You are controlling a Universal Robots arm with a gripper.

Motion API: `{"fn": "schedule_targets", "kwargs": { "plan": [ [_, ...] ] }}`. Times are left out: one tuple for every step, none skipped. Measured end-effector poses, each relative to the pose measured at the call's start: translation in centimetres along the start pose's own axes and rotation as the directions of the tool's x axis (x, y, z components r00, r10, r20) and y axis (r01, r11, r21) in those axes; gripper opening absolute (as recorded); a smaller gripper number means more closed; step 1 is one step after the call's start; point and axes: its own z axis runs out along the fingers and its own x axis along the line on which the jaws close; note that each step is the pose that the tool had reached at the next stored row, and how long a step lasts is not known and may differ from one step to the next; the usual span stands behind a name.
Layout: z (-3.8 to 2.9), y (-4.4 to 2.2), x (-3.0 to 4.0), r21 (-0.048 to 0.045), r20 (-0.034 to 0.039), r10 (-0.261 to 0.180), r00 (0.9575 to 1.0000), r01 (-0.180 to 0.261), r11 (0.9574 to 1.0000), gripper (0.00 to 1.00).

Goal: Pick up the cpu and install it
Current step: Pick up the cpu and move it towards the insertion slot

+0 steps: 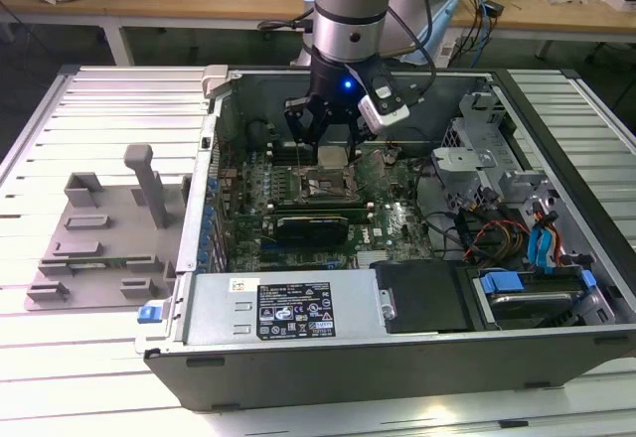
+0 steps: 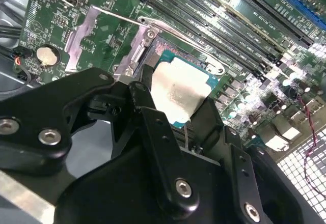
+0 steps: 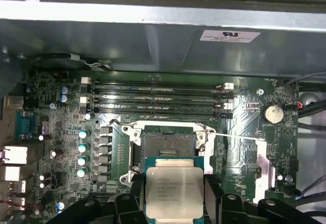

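The jaws are closed narrow on the cpu, one black finger pressed against each of two opposite edges, its silver-grey metal top facing up. The chip is held just beside the socket, overlapping one edge of the frame, while the dark pin field in the middle of the socket lies uncovered; whether the chip touches the frame cannot be told. In the second wrist view the chip looks slightly tilted against the socket. The socket's metal retaining plate is swung open and stands tilted up beside it. A row of memory slots runs along the far side of the socket, and a coin battery sits near it. All this lies inside the open computer case on the counter. Well apart from the socket, outside the case toward the exterior view's left, rests a grey fixture plate with upright posts.
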Motion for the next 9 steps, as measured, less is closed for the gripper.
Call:
{"fn": "schedule_targets", "kwargs": {
  "plan": [
    [-0.08, 0.0, 0.0, 0.0003, -0.0002, 0.0, 1.0, 0.0, 1.0, 0.55],
    [-0.16, 0.01, 0.0, 0.0002, -0.0001, 0.0, 1.0, 0.0, 1.0, 0.55],
    [-0.26, 0.01, 0.01, 0.0001, -0.0001, 0.0, 1.0, 0.0, 1.0, 0.55],
    [-0.3, 0.01, 0.0, -0.0001, 0.0, 0.0, 1.0, 0.0, 1.0, 0.55],
    [-0.3, 0.01, 0.01, 0.0, 0.0, 0.0, 1.0, 0.0, 1.0, 0.55],
    [-0.3, 0.01, 0.0, 0.0, 0.0, 0.0, 1.0, 0.0, 1.0, 0.55],
    [-0.31, 0.01, 0.01, 0.0001, 0.0, 0.0, 1.0, 0.0, 1.0, 0.55],
    [-0.55, 0.01, 0.01, 0.0006, -0.0003, 0.0, 1.0, 0.0, 1.0, 0.55],
    [-0.78, 0.02, 0.01, 0.0005, -0.0002, 0.0, 1.0, 0.0, 1.0, 0.55]
  ]
}}
